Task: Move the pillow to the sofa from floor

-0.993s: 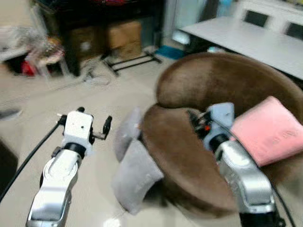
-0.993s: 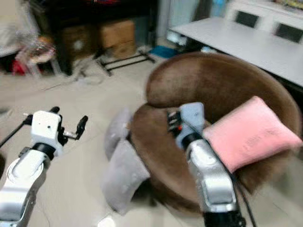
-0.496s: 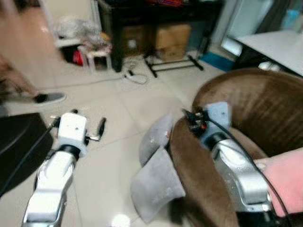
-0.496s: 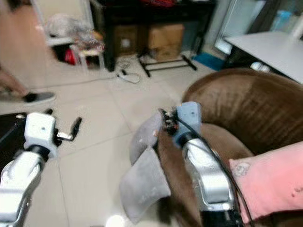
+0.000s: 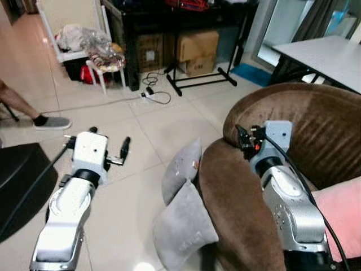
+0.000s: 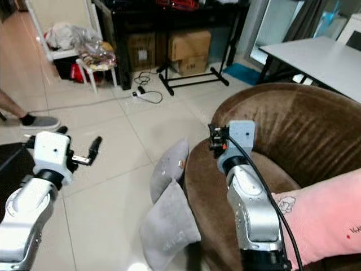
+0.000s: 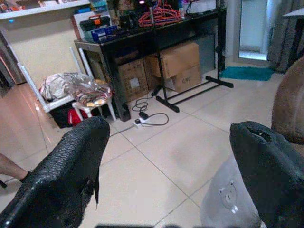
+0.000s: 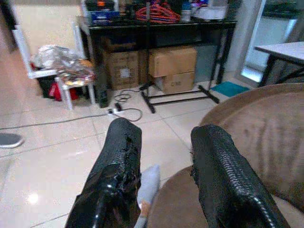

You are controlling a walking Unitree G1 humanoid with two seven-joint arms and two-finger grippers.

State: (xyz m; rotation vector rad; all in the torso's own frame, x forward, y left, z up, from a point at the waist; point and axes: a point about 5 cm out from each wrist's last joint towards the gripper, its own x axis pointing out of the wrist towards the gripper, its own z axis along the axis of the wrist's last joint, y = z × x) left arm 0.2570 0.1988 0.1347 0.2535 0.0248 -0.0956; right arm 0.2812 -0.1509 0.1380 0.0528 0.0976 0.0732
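Observation:
Two grey pillows lean against the front of the round brown sofa (image 5: 240,192), standing on the tiled floor: an upper pillow (image 5: 181,169) and a lower pillow (image 5: 183,228). A pink pillow (image 6: 321,220) lies on the sofa seat at the right. My left gripper (image 5: 110,141) hovers open over the floor, left of the grey pillows. In the left wrist view, the upper pillow (image 7: 228,199) sits beyond the wide-spread fingers (image 7: 66,166). My right gripper (image 5: 246,140) is open above the sofa's front rim, with a grey pillow (image 8: 148,187) seen between its fingers (image 8: 118,166).
A person's leg and grey shoe (image 5: 51,121) are at the far left. A black object (image 5: 20,180) lies on the floor by my left arm. A black shelf with cardboard boxes (image 5: 194,45), a rack base (image 5: 200,82) and a cable (image 5: 153,95) stand behind. A white table (image 5: 321,53) is at the right.
The camera has swung left and the picture has sharpened, so the sofa now sits further right. Pillows and sofa have not moved. Both arms keep the same pose, grippers open.

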